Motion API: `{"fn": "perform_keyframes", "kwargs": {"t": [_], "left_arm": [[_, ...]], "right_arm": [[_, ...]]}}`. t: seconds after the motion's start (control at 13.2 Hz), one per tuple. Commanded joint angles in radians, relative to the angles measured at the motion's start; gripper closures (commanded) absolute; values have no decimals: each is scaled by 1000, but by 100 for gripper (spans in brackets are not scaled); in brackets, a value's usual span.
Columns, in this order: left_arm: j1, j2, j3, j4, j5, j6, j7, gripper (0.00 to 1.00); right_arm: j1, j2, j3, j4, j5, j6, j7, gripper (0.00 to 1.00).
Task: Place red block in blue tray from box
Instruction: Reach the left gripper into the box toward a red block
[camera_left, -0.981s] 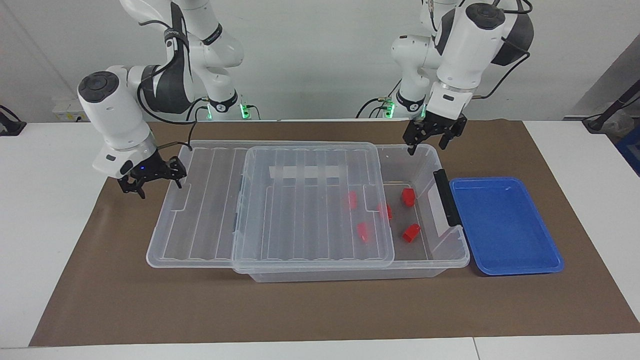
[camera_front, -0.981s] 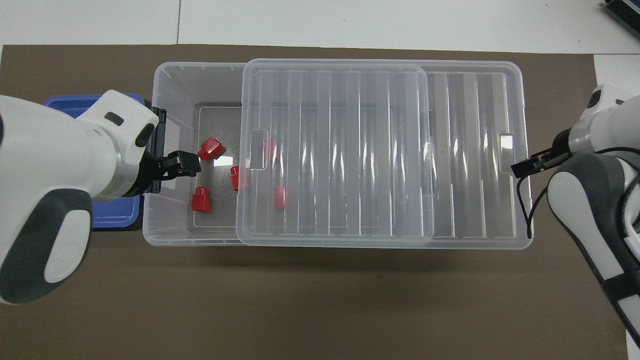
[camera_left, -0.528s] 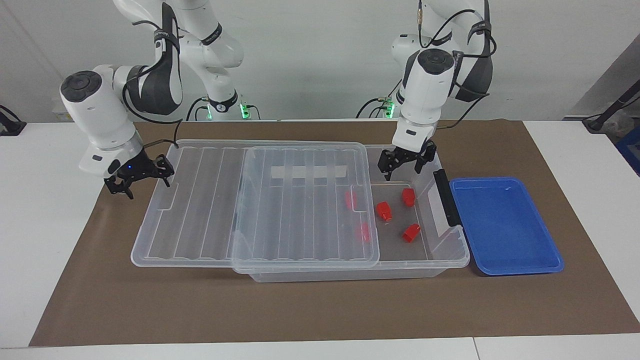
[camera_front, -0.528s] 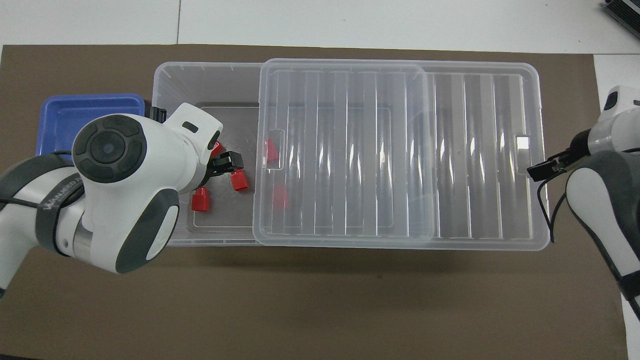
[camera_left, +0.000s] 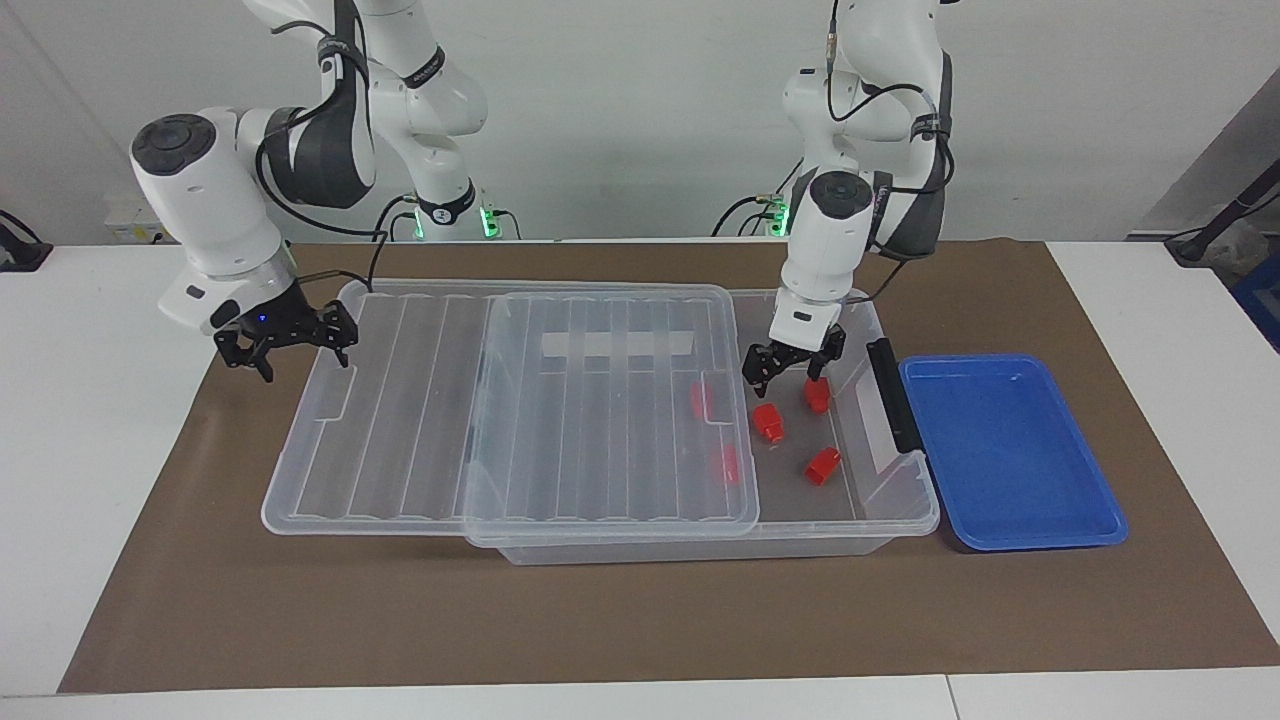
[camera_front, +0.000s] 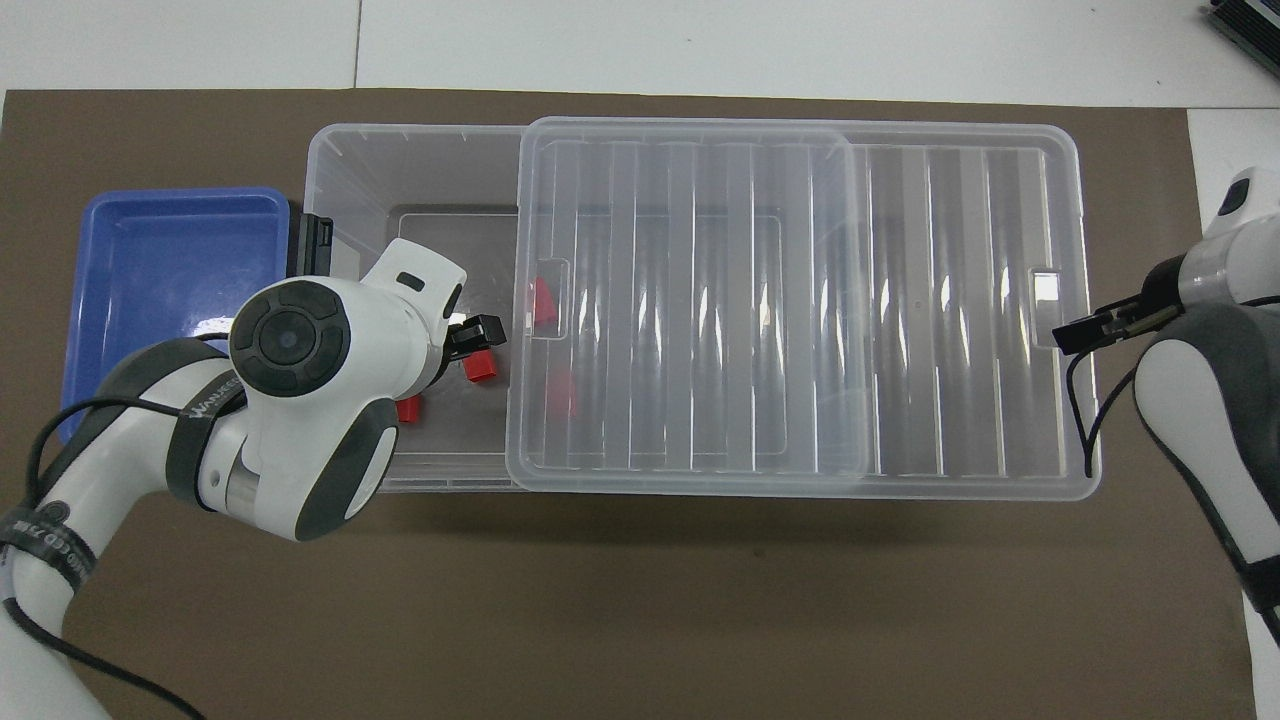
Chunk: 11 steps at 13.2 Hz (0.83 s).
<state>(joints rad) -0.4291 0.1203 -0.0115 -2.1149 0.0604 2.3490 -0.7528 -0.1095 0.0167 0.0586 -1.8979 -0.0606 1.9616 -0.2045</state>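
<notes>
The clear box (camera_left: 700, 548) lies on the mat with its ribbed lid (camera_left: 600, 420) slid toward the right arm's end, so the end by the blue tray (camera_left: 1010, 450) is uncovered. Three red blocks (camera_left: 768, 422) lie on the uncovered floor and two show through the lid. My left gripper (camera_left: 785, 378) is open and low inside the uncovered end, just above the blocks. In the overhead view it (camera_front: 475, 335) is over one red block (camera_front: 480, 368), and the arm hides another. My right gripper (camera_left: 285, 345) is at the lid's end edge. The tray is empty.
A brown mat (camera_left: 640, 620) covers the white table under everything. The box's dark latch (camera_left: 893, 395) stands between the uncovered end and the tray. The shifted lid overhangs the box toward the right arm's end (camera_front: 1050, 300).
The lid slid toward the right arm's end along with my right gripper, then stopped. My left gripper came down from above the box rim into the uncovered end, over the blocks.
</notes>
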Motion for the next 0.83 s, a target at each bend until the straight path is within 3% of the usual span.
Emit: {"fn": "perform_keyframes", "kwargs": {"t": [0.0,0.3,0.45,0.6,0.75], "left_arm": [[-45,57,15,-8,62,71,-118,0],[-57,113,16,3,98,125,-152,1],[-50,119,16,3,98,136,-151,6],[-45,121,15,1,98,148,-146,22],[-43,127,15,0,99,179,-143,30]], "right_arm": [[27,-67,4,-18,5,-59,193,0],[76,-126,6,17,30,-134,422,0],[82,-88,7,147,67,-229,451,0],[108,-28,7,300,67,-332,465,0],[110,11,7,405,65,-403,487,0]]}}
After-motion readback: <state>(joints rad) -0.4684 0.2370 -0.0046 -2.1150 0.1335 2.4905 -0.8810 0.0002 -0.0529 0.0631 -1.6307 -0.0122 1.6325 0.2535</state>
